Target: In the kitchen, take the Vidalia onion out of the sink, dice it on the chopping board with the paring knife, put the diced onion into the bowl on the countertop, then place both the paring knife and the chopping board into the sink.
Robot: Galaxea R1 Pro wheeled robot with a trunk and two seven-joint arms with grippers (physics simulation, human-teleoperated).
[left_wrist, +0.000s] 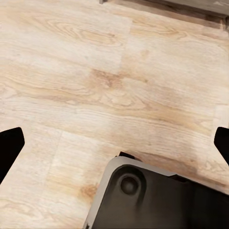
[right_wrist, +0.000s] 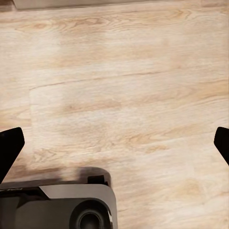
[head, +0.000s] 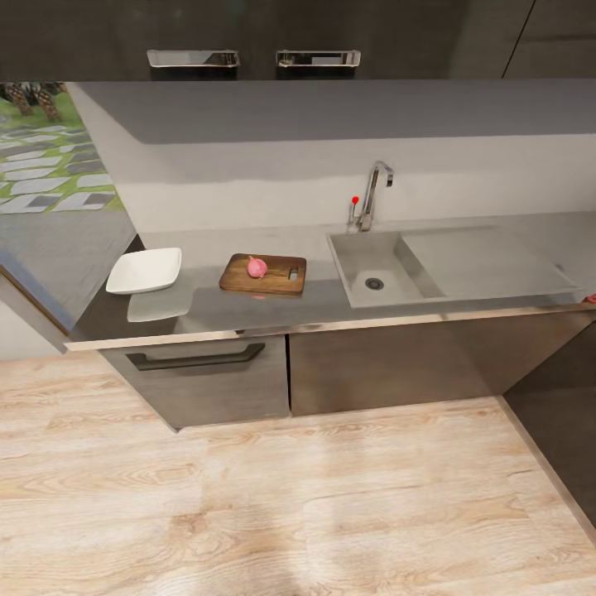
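The pinkish-red Vidalia onion (head: 257, 266) rests on the brown chopping board (head: 263, 275), which lies on the grey countertop (head: 215, 310) left of the sink (head: 372, 269). The basin holds nothing but its drain. The white bowl (head: 145, 271) stands at the counter's left end, beside the board. A small red tip (head: 590, 298) at the counter's right edge, cut off by the frame, could be the paring knife's handle. My left gripper (left_wrist: 114, 143) and right gripper (right_wrist: 114, 143) hang open over the wood floor, fingers spread wide, with nothing between them.
The steel tap (head: 370, 194) with a red dot rises behind the sink, with the drainboard (head: 480, 261) to its right. Dark cabinets (head: 207, 372) sit under the counter. Pale wood floor (head: 298, 505) lies between me and the counter. My dark base (left_wrist: 157, 200) shows below both grippers.
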